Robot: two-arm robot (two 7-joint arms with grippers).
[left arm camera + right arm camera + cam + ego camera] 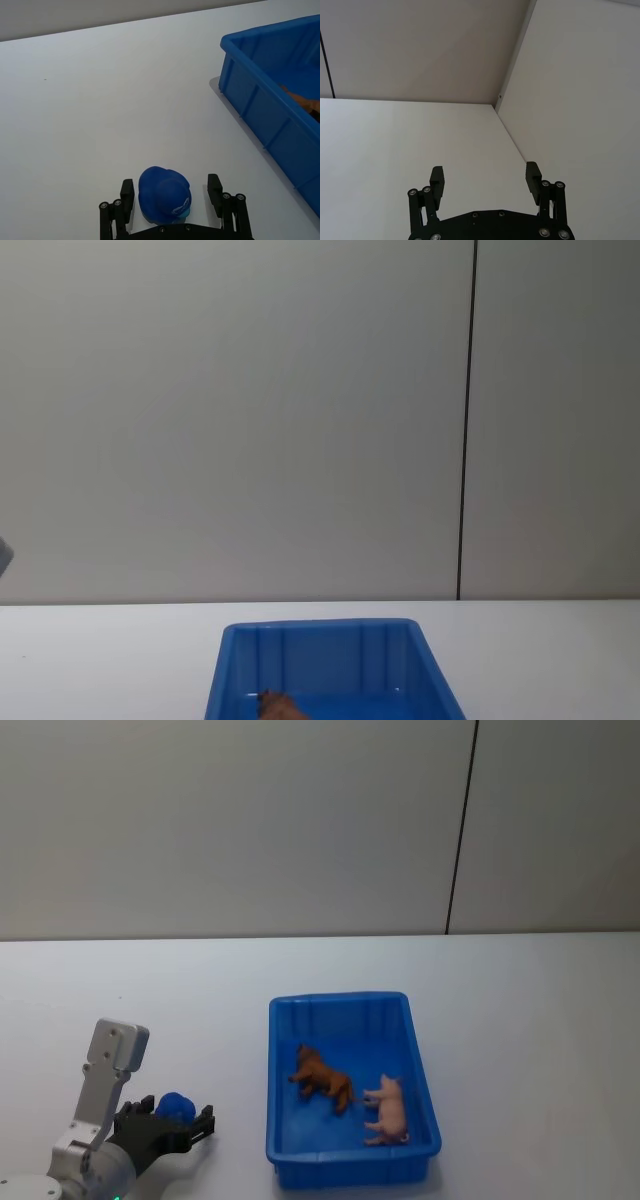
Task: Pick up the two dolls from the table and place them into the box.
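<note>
In the head view, the blue box (352, 1089) sits on the white table (520, 1020) a little right of centre, and both dolls lie inside it: the reddish-brown doll (322, 1077) near the middle of the floor and the pale pink doll (388, 1110) just beside it, toward the box's right wall and near end, the 2 close together but whether they touch I cannot tell. The left gripper (185, 1120) is at the lower left, low over the table and well apart from the box, with a small blue rounded object (176, 1105) sitting between its fingers. The left wrist view shows that gripper (171, 192) more plainly: its 2 fingers stand apart on either side of the blue object (164, 194) (a cap-like dome with a paler marking), with a gap on each side, so the claw is released rather than clenched on it. The box (272, 112) lies off to one side, and a sliver of the reddish-brown doll (307, 104) shows over its rim. In the right wrist view, the right gripper (485, 178) is spread wide with nothing between its fingers, pointing at bare walls. The chest view shows the box (330, 670) from its near end, with the reddish-brown doll (282, 706) just visible on its floor.
</note>
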